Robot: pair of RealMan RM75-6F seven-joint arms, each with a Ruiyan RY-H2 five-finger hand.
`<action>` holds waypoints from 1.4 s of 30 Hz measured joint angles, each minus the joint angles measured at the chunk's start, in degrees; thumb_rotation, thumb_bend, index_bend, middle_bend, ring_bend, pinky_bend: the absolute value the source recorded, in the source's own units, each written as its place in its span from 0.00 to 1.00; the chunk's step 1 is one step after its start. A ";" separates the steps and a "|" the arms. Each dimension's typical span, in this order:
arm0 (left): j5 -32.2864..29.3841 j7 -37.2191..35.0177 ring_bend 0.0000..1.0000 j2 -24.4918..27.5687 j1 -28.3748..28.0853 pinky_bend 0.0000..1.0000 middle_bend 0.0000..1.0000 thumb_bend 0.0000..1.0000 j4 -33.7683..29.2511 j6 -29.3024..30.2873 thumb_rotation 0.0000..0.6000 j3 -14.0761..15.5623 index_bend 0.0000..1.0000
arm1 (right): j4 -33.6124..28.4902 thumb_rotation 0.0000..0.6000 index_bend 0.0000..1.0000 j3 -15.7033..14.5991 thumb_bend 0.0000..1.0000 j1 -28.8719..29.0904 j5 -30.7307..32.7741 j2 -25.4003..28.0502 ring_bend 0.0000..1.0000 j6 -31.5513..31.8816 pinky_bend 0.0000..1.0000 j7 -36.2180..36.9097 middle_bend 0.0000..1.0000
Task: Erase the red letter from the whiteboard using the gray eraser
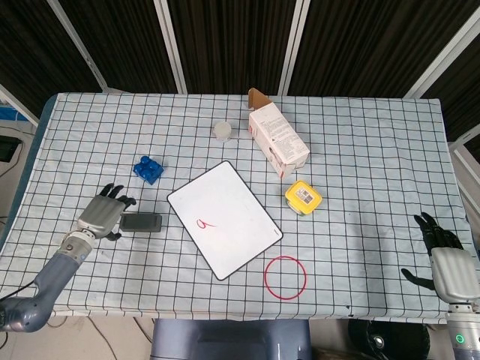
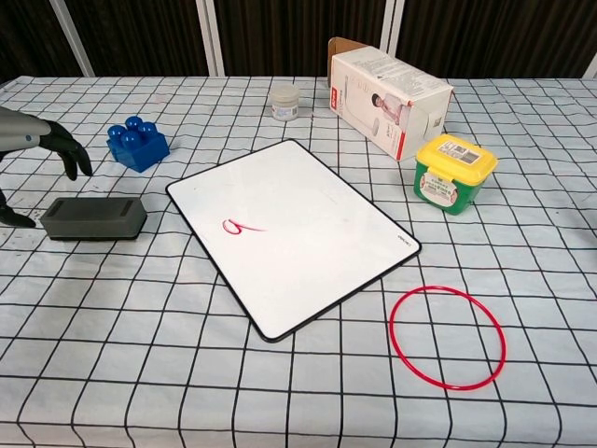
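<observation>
Whiteboard (image 1: 224, 219), our largest item, lies askew at the table's (image 1: 375, 150) centre, bearing a red letter (image 1: 201, 223) near its left edge. Our left hand (image 1: 102, 213), fingers spread and empty, sits just left of the gray eraser (image 1: 141, 222); our right hand (image 1: 447, 266) rests open at the far right.

Head view: high, looking steeply down, whole bench (image 1: 375, 150) in frame, far. Chest view: low, near front edge, facing across toward the dark back wall, closer. Shared: whiteboard (image 1: 223, 218) (image 2: 291, 229), carton (image 1: 277, 142) (image 2: 387, 96), red ring (image 1: 285, 277) (image 2: 448, 336)
</observation>
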 measured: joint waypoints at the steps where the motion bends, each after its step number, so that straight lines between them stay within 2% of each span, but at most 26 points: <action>1: 0.07 0.21 0.00 -0.33 -0.13 0.00 0.27 0.15 0.24 0.29 1.00 0.12 0.25 | 0.01 1.00 0.08 0.01 0.05 0.00 -0.01 0.00 0.19 0.02 0.21 0.01 0.08; 23: 0.56 3.64 0.00 -6.47 -3.63 0.00 0.32 0.16 4.36 1.81 1.00 2.40 0.30 | 0.03 1.00 0.08 0.09 0.05 0.02 0.15 0.04 0.19 -0.04 0.21 0.13 0.08; 42: -1.25 4.97 0.00 -8.67 -5.03 0.00 0.40 0.19 5.58 2.22 1.00 3.89 0.38 | -0.03 1.00 0.08 -0.06 0.05 -0.02 0.10 0.20 0.19 -0.20 0.21 0.49 0.08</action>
